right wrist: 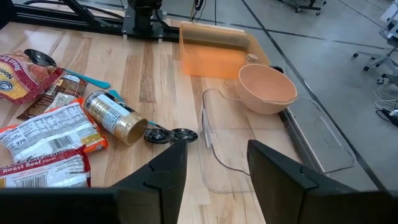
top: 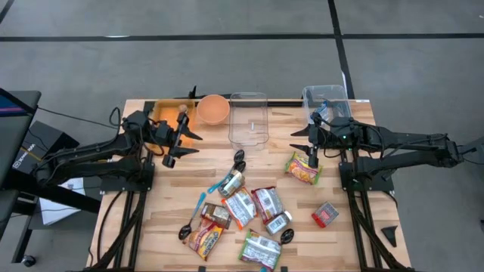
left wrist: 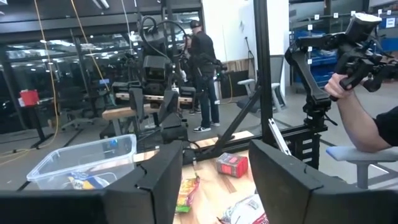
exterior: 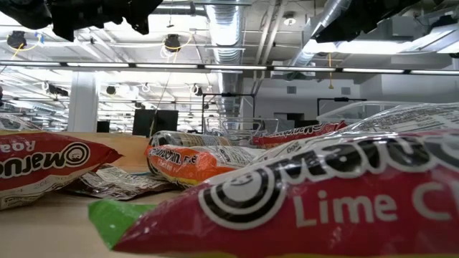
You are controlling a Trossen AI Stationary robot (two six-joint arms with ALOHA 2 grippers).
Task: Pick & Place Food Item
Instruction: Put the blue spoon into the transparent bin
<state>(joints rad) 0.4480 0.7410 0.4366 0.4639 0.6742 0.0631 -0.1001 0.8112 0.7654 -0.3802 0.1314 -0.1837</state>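
**Both arms up over the back of the table, nothing held**

Light wood plank table (top: 151, 227) on a grey floor. The room behind is an open lab with ceiling ducts, strip lights and other rigs. In the left wrist view a person (left wrist: 204, 68) stands far off and a sleeved arm (left wrist: 364, 121) comes in at the edge.

Left gripper (top: 180, 136) is near the orange tray (top: 162, 109) and the orange bowl (top: 213, 109); fingers apart, empty. Right gripper (top: 313, 140) is between the clear bin (top: 249, 121) and the second clear tub (top: 324, 95); fingers apart, empty.

The ramen packet (top: 302, 168) lies flat just below the right gripper, long axis roughly left-right with a slight tilt. Other packets (top: 242, 208), a can (top: 278, 224), spoons (top: 239, 157) and a red box (top: 325, 214) are scattered mid-table toward the front.
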